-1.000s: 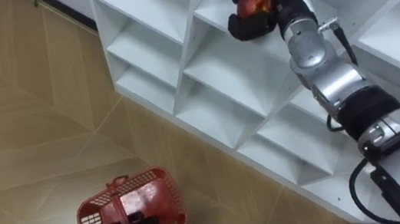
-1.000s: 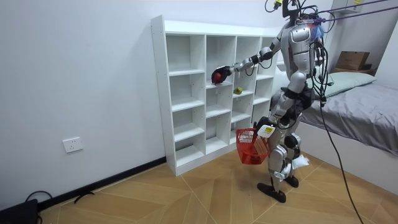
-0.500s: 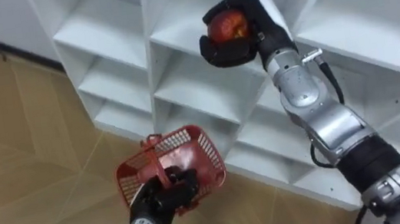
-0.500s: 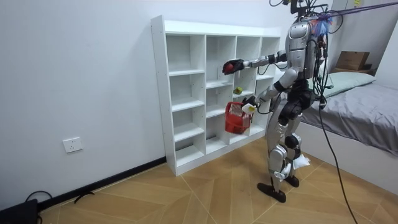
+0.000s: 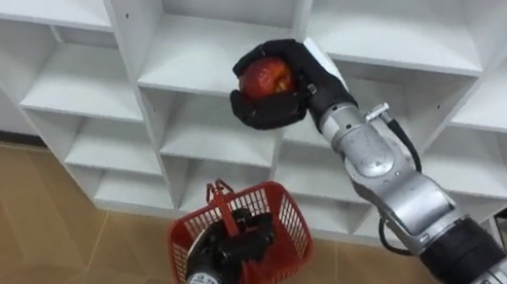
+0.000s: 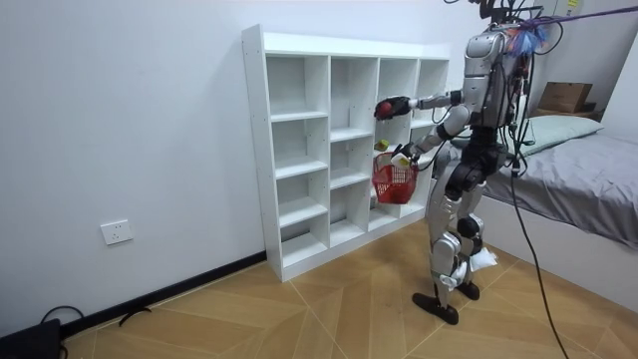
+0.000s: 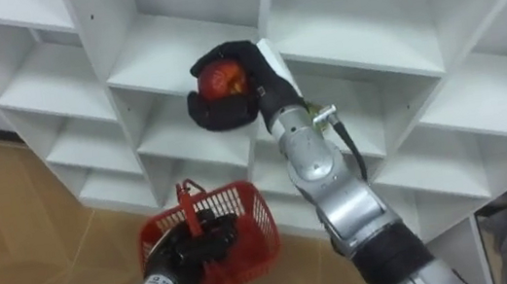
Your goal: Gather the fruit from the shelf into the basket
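Observation:
A red apple (image 5: 265,79) sits in my right hand (image 5: 276,88), whose dark fingers curl round it in front of the white closet (image 5: 222,48), well above the basket. My left hand (image 5: 238,247) is shut on the handle of a red mesh basket (image 5: 279,227), held up below the apple. In the room view I stand upright facing the closet (image 6: 299,150), with the apple (image 6: 383,108) held out at chest height and the basket (image 6: 395,181) under it. A small yellow fruit (image 6: 382,147) lies on a middle shelf behind the basket.
The closet's white cubbies (image 5: 88,75) stretch left and right of my arms. Wooden floor (image 5: 32,250) lies below. A bed (image 6: 588,170) with grey cover stands behind me at the room view's right.
My right hand has drawn the apple back from the shelf toward my body. My left hand has lifted the basket higher, under the apple. The head camera has tilted up toward the closet.

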